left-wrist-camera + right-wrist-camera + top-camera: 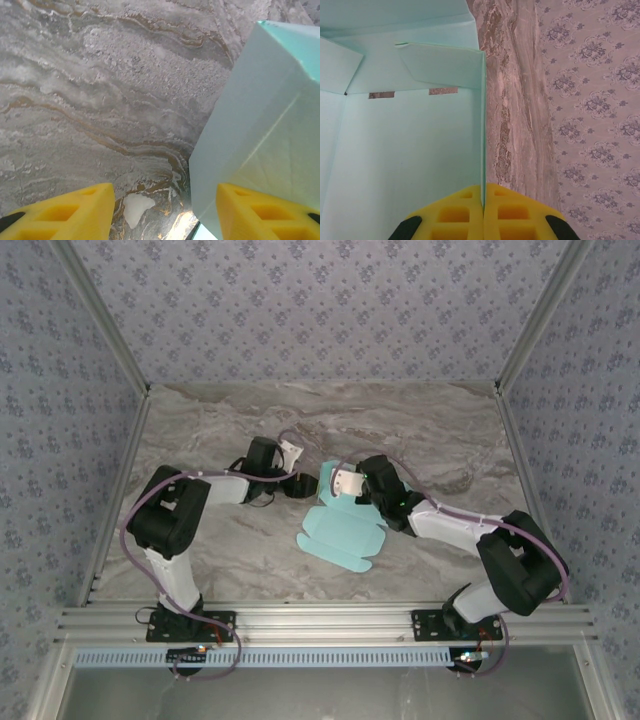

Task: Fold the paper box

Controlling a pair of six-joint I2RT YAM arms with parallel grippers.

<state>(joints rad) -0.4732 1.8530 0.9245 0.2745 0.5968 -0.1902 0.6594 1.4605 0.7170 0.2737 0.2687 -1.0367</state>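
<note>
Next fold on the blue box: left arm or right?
Left, likely. The right gripper has its jaws shut on a raised wall of the paper box, holding it. The left gripper hangs with jaws open beside the box's outer face, free to press.

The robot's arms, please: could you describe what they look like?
The left arm and right arm have black joint housings and white links, each trailed by a lilac cable. The jaws are yellow with square recesses.
</note>
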